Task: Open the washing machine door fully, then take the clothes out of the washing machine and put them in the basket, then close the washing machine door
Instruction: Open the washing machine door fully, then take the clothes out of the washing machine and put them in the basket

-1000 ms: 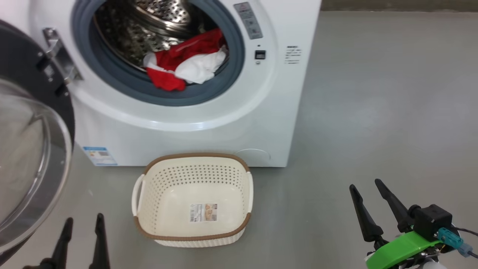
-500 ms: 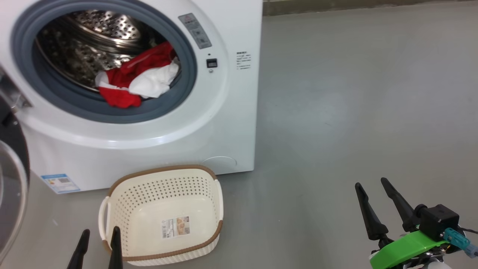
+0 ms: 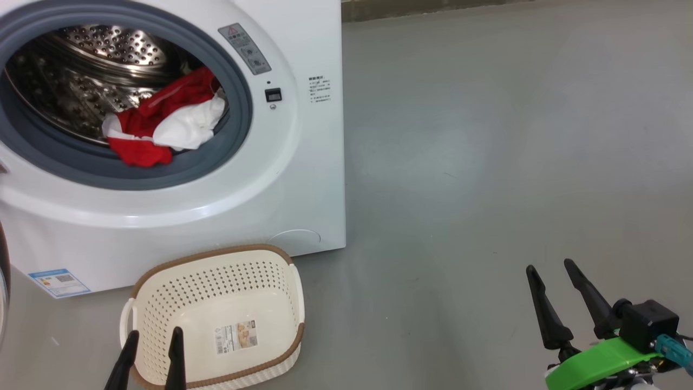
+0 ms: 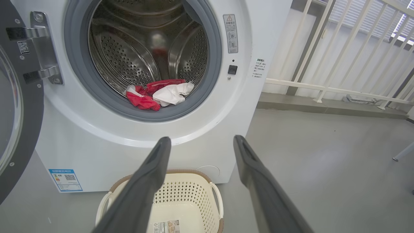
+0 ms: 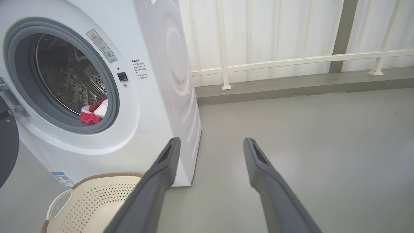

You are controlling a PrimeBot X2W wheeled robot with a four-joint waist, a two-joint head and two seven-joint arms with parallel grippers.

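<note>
The white washing machine stands with its door swung wide to the left on its hinge. Red and white clothes lie at the front lip of the steel drum. The cream basket sits on the floor in front of the machine with nothing in it but a sticker. My left gripper is open, its fingertips over the basket's near left rim. My right gripper is open over bare floor, far right of the basket.
Grey floor stretches to the right of the machine. A white railing and wall panels run behind it, with a low grey kerb at their base. A blue label marks the machine's lower left corner.
The head camera has swung right: machine, basket and door slid left in its view, the door almost leaving it. Both grippers have moved a little and stay open.
</note>
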